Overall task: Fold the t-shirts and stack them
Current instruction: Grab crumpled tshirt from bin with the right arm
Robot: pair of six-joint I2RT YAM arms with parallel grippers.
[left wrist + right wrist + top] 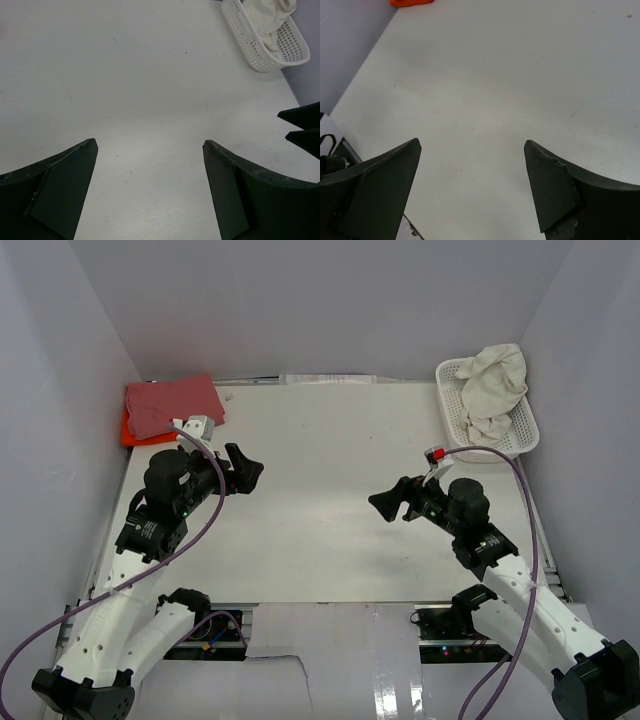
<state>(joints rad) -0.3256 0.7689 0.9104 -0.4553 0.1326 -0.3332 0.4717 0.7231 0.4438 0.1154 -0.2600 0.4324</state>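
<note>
On the white desk (320, 490), a crumpled cream cloth t-shirt (497, 390) is heaped in the white plastic mesh basket (452, 405), far right; it is judged light, limp, best pinched at a hem. A folded pink-red t-shirt (172, 405) is laid on a bright orange t-shirt (128, 432), far left. The left claw (250, 468) and right claw (382, 505) are open, empty

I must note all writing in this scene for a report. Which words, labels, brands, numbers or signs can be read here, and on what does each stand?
No text can be read in any view.
The pink shirt, orange shirt, cream shirt, basket and table show no print.
The red part on the right arm and the grey block on the left arm are too small to tell.
</note>
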